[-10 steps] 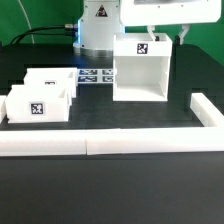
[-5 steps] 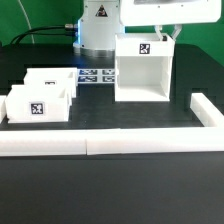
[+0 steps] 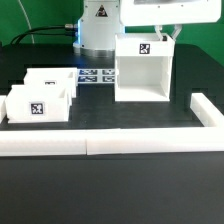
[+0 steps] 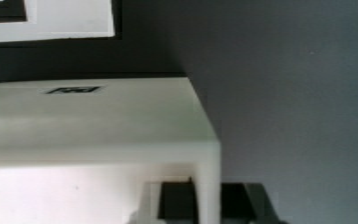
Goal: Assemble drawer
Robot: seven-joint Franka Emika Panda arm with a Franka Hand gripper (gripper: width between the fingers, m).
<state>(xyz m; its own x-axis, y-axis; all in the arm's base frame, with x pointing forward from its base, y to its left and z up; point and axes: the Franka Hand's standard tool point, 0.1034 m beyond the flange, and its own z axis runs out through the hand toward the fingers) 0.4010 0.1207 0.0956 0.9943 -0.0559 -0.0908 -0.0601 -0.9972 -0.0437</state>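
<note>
gripper sits at top corner of the housing, ext view's right side. in wrist view its dark fingers sit either side of a thin housing wall, flush against it, so it's clamped on the housing. housing stands upright on the black table, open side twd the ext cam. front tray & rear tray touch, well apart from housing on ext view's left. marker board lies flat between trays & housing. border wall runs in front.
</note>
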